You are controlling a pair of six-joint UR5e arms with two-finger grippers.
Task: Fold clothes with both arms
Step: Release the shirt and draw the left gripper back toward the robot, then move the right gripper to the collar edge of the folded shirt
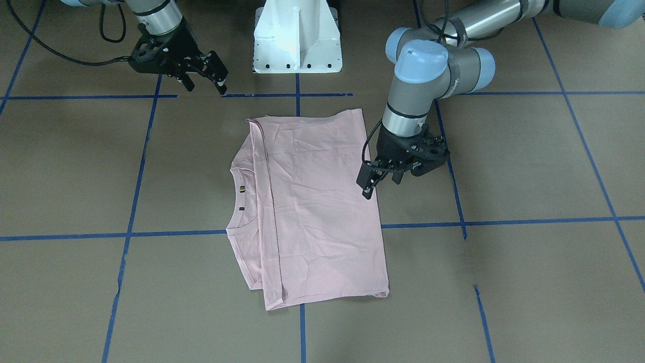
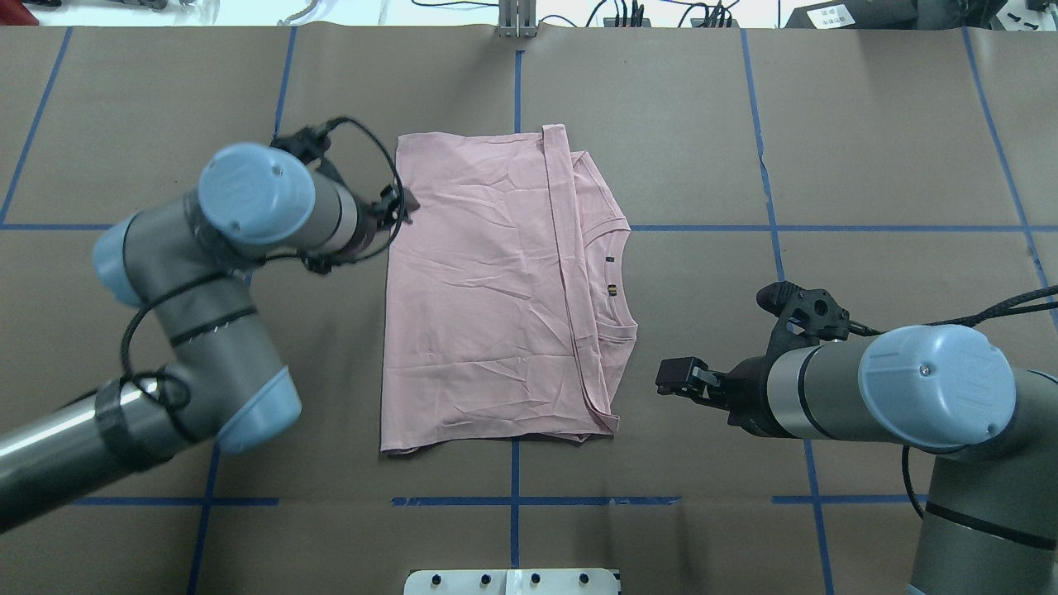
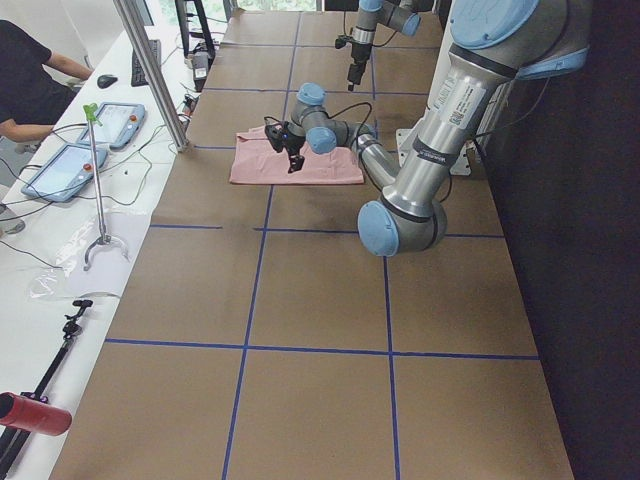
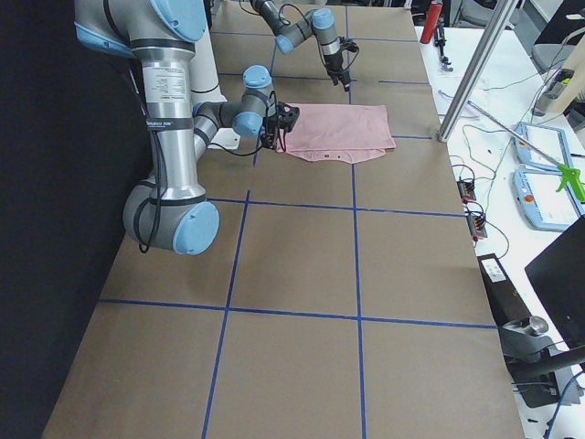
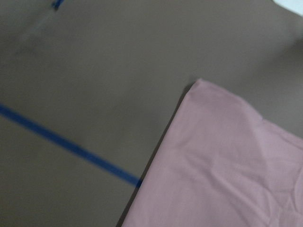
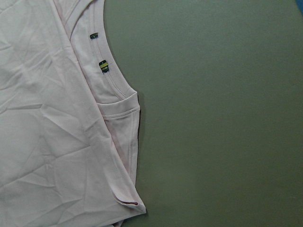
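The pale pink T-shirt [image 1: 312,201] lies folded flat on the brown table, plain side up, also in the overhead view [image 2: 488,289]. Its ribbed collar [image 2: 616,281] shows on the side toward my right arm. My left gripper [image 1: 381,181] is open and empty, hovering just above the shirt's edge opposite the collar; in the overhead view [image 2: 398,205] it is mostly hidden by the wrist. My right gripper [image 1: 204,83] is open and empty, lifted clear of the shirt near the base; it also shows in the overhead view [image 2: 682,378]. The right wrist view shows the collar [image 6: 111,75]; the left wrist view shows a shirt corner [image 5: 227,161].
The white pedestal base [image 1: 297,40] stands behind the shirt. Blue tape lines [image 1: 131,212] grid the brown table. In the exterior left view, a side table with tablets [image 3: 75,165] and a seated person [image 3: 30,85] lies beyond the left edge, with a metal post [image 3: 150,70].
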